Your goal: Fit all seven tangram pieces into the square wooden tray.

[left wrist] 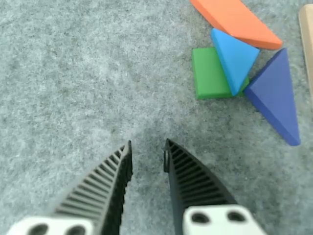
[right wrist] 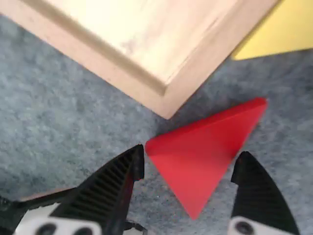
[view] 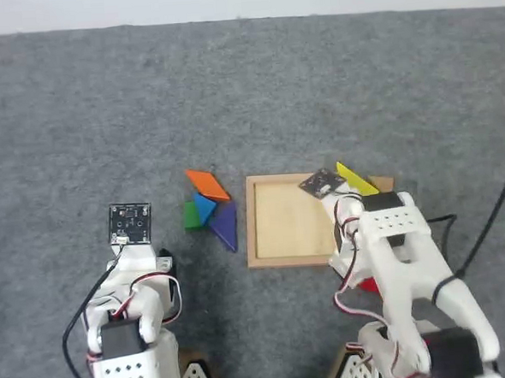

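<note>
Red triangle (right wrist: 205, 147) lies on the surface (right wrist: 58, 112) just beside the wooden tray (right wrist: 161, 73) corner. The right tool (right wrist: 191, 156) is spread wide on both sides of it, likely ready to pinch. The left tool (left wrist: 147, 144) hangs slightly apart, holding nothing.

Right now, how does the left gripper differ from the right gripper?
The left gripper hangs over grey carpet with nothing between its fingers; the right gripper straddles the red triangular piece. The left gripper's gap is narrow; the right gripper's is wide. The left gripper is off from the square wooden tray; the right gripper sits by its corner. Both are open.
</note>
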{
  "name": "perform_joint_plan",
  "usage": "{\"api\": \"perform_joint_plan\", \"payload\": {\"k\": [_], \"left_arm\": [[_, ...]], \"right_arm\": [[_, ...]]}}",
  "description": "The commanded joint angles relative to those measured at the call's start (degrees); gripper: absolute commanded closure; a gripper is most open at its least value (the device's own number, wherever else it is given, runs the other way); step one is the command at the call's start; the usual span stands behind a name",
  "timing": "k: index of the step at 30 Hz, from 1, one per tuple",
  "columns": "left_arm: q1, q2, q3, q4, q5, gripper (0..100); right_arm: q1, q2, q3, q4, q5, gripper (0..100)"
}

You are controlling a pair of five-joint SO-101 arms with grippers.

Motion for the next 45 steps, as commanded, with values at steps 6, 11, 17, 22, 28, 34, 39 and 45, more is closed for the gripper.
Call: {"api": "perform_joint_plan", "payload": {"k": [6, 11, 17, 22, 28, 34, 39, 45], "left_arm": [[0.0, -1.3, -0.7, 0.4, 0.6, 90], [0.0, -1.3, -0.7, 0.4, 0.6, 90], [0.0, -1.3, -0.7, 0.4, 0.6, 90], [0.0, -1.3, -0.7, 0.4, 0.6, 90], [0.0, -1.3, -0.7, 0.4, 0.6, 90], [0.0, -1.3, -0.7, 0.4, 0.6, 90], [0.0, -1.3, -0.7, 0.4, 0.6, 90], [0.0, -1.3, -0.7, 0.4, 0.6, 90]], "right_arm": [[-0.6, 12.4, -0.7, -7.6, 1.1, 70.4], [5.4, 17.9, -7.6, -6.7, -2.5, 70.7], [13.6, 18.7, -11.9, -10.1, -2.6, 79.8], [17.8, 18.7, -14.2, -11.6, -2.6, 92.1], [24.6, 18.7, -20.9, -10.8, -6.6, 95.3], [25.7, 18.6, -30.3, -3.7, -7.5, 95.3], [24.7, 18.6, -39.5, 2.9, -9.7, 95.2], [20.0, 19.1, -41.0, 4.8, -12.2, 95.0]]}}
